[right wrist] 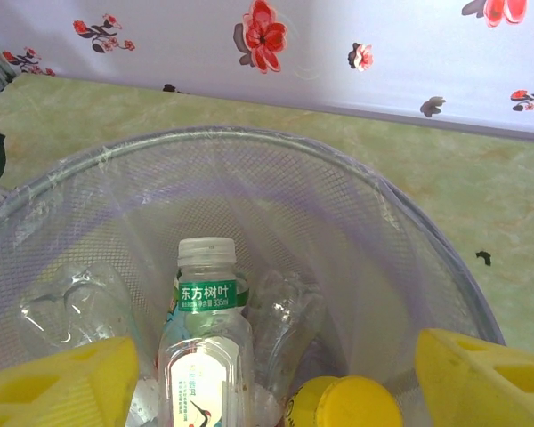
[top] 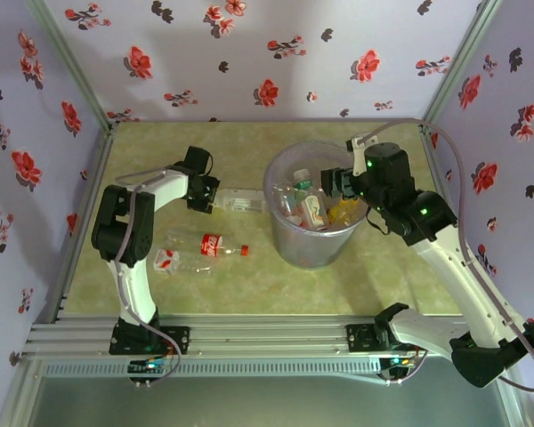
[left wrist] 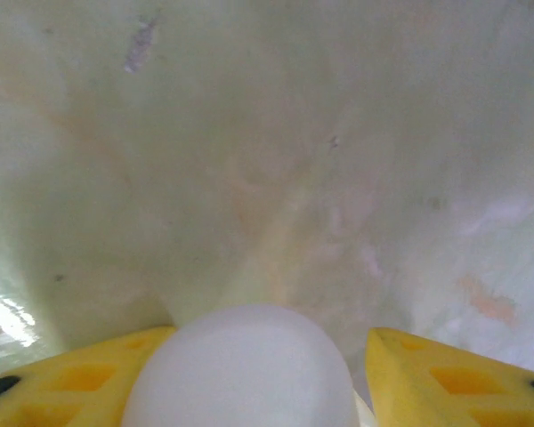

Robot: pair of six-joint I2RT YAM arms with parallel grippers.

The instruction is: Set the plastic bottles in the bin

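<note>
The left gripper [left wrist: 269,342] shows its yellow fingers [left wrist: 71,382] in the lower corners of the left wrist view. One stands on each side of the pale, rounded end of a clear bottle [left wrist: 240,374]. The finger at lower left lies against it. A thin gap shows beside the finger at lower right, so I cannot tell whether the bottle is pinched. Above them is the greenish table [left wrist: 267,133].

In the top view this clear bottle lies on its side just left of centre, between the gripper and the bin [top: 303,249], with its far end close to the bin's wall. Lower in that frame a red-label bottle [top: 209,245] lies flat on the table, its red cap pointing right. A crushed bottle [top: 165,260] lies just left of it. Both are apart from the bin.

The right gripper [right wrist: 276,356] hangs over the bin's mouth with its fingers spread wide and nothing between them. Inside the bin, a white-capped bottle [right wrist: 205,302] with a green band stands in the lower middle of the right wrist view. A yellow-capped bottle [right wrist: 351,405] sits at its lower right, and crumpled clear ones lie on both sides. A flowered wall [right wrist: 383,36] runs across the top.
</note>
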